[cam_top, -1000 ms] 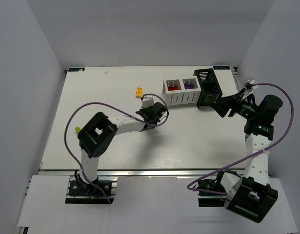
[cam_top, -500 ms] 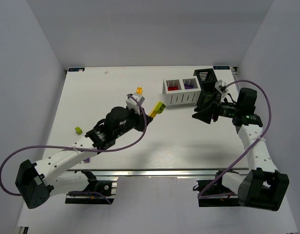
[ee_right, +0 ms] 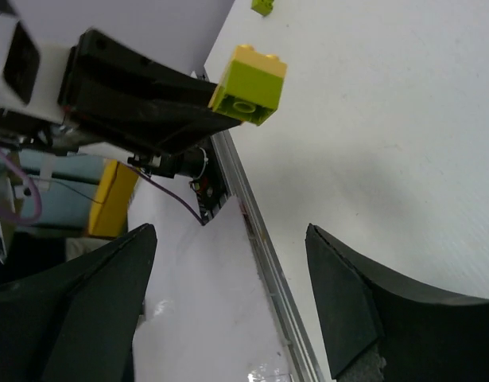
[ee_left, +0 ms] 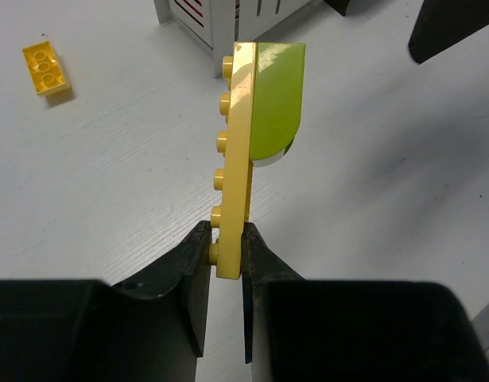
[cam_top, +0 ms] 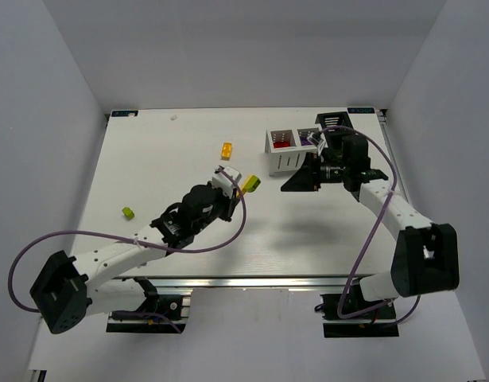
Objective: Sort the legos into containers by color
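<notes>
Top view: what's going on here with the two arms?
The left tool pinches a yellow plate with a lime green piece stuck to it, lifted off the table. The right tool is open, facing it by the white box. A yellow brick and a lime brick lie loose.

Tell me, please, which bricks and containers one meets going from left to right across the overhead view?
A small lime brick → yellow brick → held yellow-and-lime piece → white box.

The right arm covers most of the black bin and part of the white box.
</notes>
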{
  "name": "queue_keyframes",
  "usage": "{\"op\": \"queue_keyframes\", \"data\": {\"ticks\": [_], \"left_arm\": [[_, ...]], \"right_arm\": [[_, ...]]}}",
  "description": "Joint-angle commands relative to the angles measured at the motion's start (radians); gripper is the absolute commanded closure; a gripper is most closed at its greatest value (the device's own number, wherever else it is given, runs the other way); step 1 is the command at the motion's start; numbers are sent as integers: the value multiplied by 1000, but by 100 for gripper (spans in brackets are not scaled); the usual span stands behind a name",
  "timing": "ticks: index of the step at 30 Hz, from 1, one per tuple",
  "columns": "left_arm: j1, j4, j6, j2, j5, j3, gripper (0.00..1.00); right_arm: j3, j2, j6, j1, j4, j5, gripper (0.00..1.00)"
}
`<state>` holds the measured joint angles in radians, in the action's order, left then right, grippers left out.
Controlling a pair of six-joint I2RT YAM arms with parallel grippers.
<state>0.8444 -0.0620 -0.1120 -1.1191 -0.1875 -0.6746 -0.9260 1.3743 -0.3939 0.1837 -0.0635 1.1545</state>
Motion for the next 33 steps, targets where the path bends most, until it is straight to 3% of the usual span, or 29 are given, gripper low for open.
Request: {"op": "queue_keyframes", "data": {"ticks": [1, 5, 18, 33], "left_arm": [[7, -79, 63, -37, -12, -55, 100], [7, -90, 74, -73, -4, -71, 100], [35, -110, 55, -116, 40, -95, 100], [44, -117, 48, -125, 42, -98, 100]], "right_arm": [[-68, 51, -69, 39, -79, -90, 18], [-25, 55, -178, 63, 51, -75, 19], [-138, 196, -126, 131, -35, -220, 24], [-175, 190, -114, 143, -18, -168, 36]]}}
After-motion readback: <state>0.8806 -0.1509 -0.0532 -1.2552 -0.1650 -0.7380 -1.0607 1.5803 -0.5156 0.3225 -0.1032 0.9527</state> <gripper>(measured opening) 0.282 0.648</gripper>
